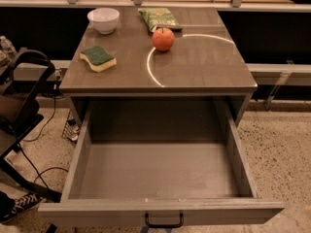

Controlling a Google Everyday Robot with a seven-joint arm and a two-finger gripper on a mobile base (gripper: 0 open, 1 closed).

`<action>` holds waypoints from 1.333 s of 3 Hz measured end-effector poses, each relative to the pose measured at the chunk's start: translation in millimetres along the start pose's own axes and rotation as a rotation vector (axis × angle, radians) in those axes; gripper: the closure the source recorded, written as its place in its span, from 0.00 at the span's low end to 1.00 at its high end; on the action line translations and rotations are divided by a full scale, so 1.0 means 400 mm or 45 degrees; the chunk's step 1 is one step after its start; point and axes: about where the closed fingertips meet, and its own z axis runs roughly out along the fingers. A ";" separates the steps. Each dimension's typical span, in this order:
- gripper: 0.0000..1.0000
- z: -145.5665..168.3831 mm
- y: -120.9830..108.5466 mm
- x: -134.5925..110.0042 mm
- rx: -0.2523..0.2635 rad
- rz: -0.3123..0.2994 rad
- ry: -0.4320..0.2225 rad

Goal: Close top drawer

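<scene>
1. A small black handle (164,221) sits mid-front on the top drawer (160,206), right at the bottom edge of the camera view.
2. The top drawer is pulled far out from under the table (209,76), toward the camera. Its grey side walls and bare grey floor are in plain sight.
3. The gripper is out of the camera view, so I cannot tell whether it is wide, narrow or holding anything.
4. To the left of the drawer stands a black frame (26,89). Dark cables trail over the speckled floor (279,149), and a black-and-white shoe (22,205) lies near the drawer's front corner.
5. On the near left of the tabletop lies a green and yellow sponge (98,58).
6. Further back, near the middle, stands a red apple (163,39), beside a thin bright arc (150,68) on the surface.
7. At the far edge are a white bowl (103,20) on the left and a green packet (158,18) just behind the apple.
</scene>
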 end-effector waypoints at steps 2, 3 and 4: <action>0.94 0.272 0.229 -0.099 -0.204 -0.071 -0.126; 1.00 0.345 0.211 -0.158 -0.225 -0.139 -0.187; 1.00 0.395 0.151 -0.211 -0.211 -0.204 -0.224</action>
